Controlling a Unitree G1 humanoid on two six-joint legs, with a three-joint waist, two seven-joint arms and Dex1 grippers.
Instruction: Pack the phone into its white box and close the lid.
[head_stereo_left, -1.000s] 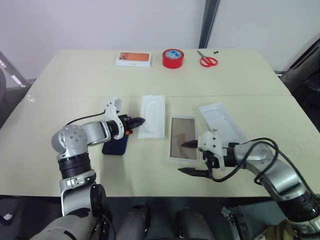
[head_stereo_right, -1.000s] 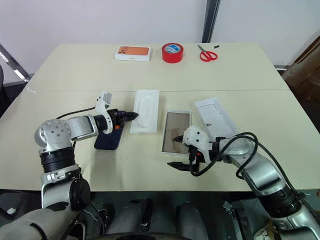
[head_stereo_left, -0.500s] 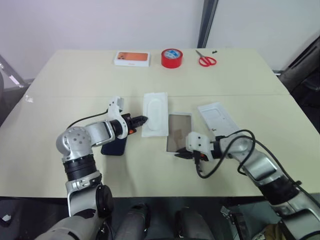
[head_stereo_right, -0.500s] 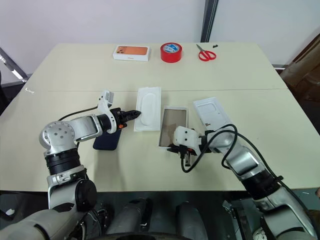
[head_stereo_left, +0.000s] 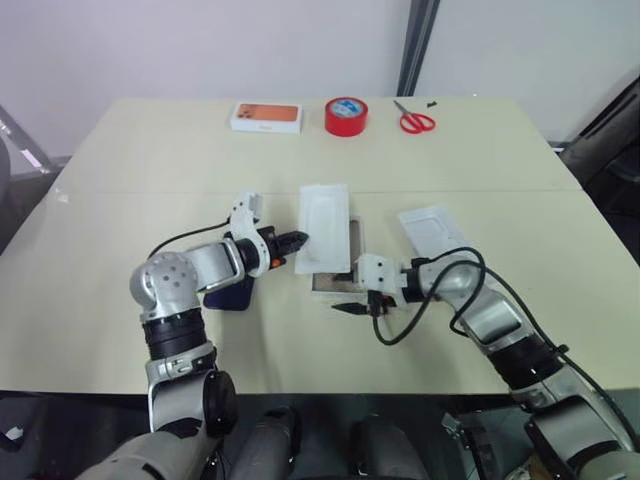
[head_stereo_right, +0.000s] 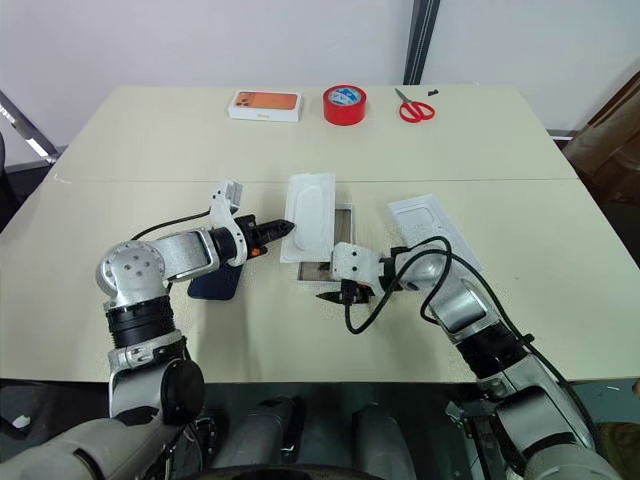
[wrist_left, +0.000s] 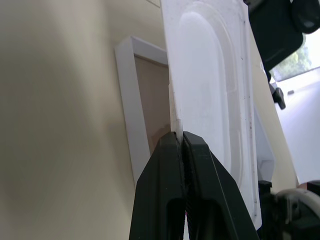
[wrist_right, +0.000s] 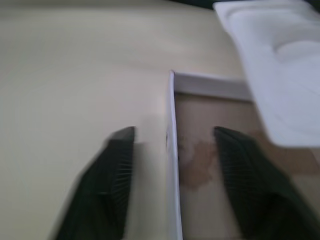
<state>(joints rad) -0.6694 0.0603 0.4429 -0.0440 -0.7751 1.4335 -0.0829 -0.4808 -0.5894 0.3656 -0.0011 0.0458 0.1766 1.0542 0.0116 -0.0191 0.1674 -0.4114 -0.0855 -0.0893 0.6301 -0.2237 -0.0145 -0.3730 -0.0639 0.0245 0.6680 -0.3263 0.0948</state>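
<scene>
Two black-fingered claws busy: left claw pinching flat white plastic insert over shallow brown-floored white box; right claw open, straddling box rim at 6 o'clock.

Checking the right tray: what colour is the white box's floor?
Tan-brown floor of the white box, clearest in the right wrist view.

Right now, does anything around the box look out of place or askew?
Yes. The flat white insert, pinched at its edge by the left gripper, lies partly over the white box, covering part of its tan floor. The right gripper straddles the box's near rim. The phone still lies outside, on the table.
</scene>
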